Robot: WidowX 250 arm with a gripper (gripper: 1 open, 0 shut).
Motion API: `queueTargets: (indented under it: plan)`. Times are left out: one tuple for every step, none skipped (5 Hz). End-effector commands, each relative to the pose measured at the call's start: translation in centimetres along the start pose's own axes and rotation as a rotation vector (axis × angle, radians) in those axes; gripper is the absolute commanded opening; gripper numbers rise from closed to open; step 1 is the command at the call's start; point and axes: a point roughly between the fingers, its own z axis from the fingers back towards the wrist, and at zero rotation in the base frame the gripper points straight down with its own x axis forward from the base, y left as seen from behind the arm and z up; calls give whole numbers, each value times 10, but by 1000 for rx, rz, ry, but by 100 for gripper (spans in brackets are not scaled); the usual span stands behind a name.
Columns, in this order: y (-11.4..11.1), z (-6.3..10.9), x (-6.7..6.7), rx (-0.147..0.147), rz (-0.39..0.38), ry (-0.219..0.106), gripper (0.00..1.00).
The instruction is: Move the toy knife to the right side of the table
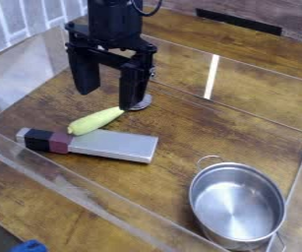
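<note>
Empty steel pot [236,205] at lower right. Toy knife [95,120] left of centre, beside yellow-green object [90,145]. Gripper [110,87] above, jaws wide, holding nothing.

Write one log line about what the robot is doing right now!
end effector: open, above table | toy knife: not held, beside yellow-green object | pot: front right

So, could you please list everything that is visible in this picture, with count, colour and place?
yellow-green object: one, centre-left, just behind the toy knife.
toy knife: one, grey blade with black-and-maroon handle, flat, left of centre.
pot: one, silver metal, front right corner.
blue object: one, bottom left edge, mostly cut off.
table: one, dark brown wood grain, with clear low walls.
gripper: one, black, open, pointing down above the yellow-green object.
</note>
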Motion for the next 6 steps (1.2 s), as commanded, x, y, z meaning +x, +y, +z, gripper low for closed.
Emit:
queueTargets:
  plan:
    - [4,-13,11,5,54,20,100]
    - [15,-36,18,22,99,32,100]
    - [30,-51,24,36,151,27,100]
    - [39,-57,26,46,169,29,100]
    - [45,-61,29,55,184,38,100]
    - [59,-66,30,60,193,39,100]
